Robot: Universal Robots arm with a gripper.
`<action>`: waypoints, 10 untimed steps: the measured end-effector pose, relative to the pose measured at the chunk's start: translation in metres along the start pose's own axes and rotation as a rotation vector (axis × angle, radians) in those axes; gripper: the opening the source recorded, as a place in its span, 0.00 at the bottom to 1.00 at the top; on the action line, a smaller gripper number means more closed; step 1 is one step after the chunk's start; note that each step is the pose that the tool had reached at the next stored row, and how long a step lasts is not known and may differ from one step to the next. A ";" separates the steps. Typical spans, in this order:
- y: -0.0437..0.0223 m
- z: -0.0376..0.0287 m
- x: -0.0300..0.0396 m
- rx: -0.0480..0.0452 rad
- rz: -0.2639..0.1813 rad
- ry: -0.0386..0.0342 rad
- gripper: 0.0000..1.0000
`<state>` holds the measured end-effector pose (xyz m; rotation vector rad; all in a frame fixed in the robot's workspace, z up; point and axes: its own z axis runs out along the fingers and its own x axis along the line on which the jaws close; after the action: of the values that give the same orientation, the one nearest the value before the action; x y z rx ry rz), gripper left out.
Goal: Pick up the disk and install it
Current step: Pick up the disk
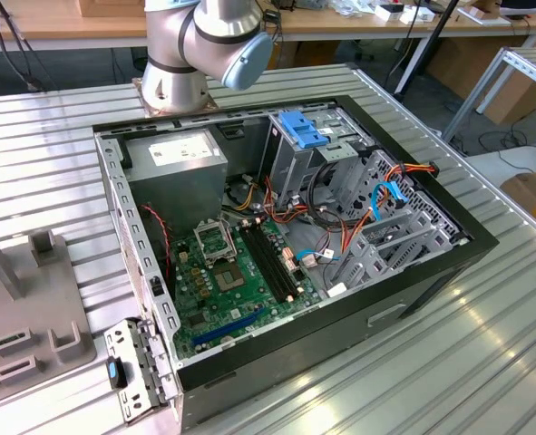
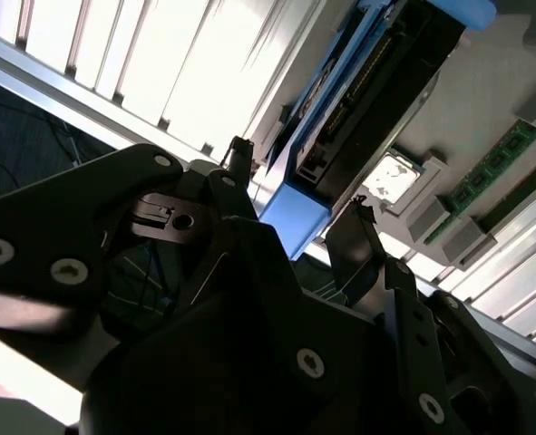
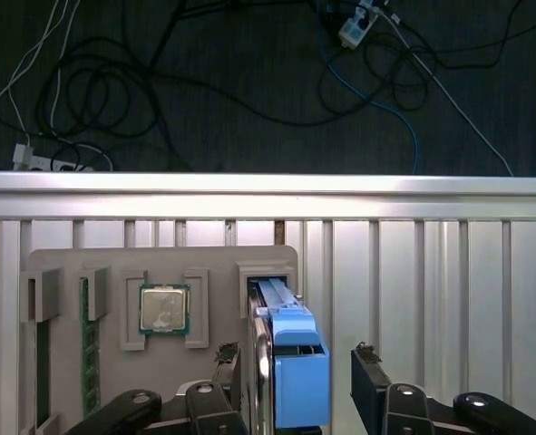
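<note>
Disk (image 3: 295, 381): silver-grey edge, bright blue rails. Claw (image 3: 295, 355): matte black. Tabletop (image 1: 485, 362): silver, ribbed in parallel stripes. Fixture tray (image 3: 213, 267): flat grey. Processor chip (image 3: 164, 308): silver, green rim. Computer case (image 1: 449, 267): black. Motherboard (image 1: 222, 290): green. Bracket (image 1: 299, 127): blue.

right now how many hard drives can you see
1: the hard drive stands on edge in the grey tray, with the open gripper around it. More could hide in the computer case.

An open computer case (image 1: 385, 308) lies on the ribbed table (image 1: 485, 362), with a power supply (image 1: 177, 163), motherboard (image 1: 231, 281) and blue bracket (image 1: 301, 129) inside. A grey tray (image 3: 113, 263) near the table's edge holds a processor (image 3: 164, 308) and a memory stick (image 3: 86, 344).
</note>
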<state>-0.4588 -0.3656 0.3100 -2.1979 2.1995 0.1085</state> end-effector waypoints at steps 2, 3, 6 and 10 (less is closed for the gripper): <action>0.0000 0.0009 0.0000 0.0008 0.000 0.0000 0.60; 0.0000 0.0010 0.0001 0.0007 0.000 0.0000 0.60; 0.0000 0.0011 0.0000 0.0008 0.000 0.0000 0.60; 0.0000 0.0010 0.0000 0.0008 -0.001 0.0000 0.52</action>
<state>-0.4588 -0.3655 0.3090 -2.1982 2.1985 0.1075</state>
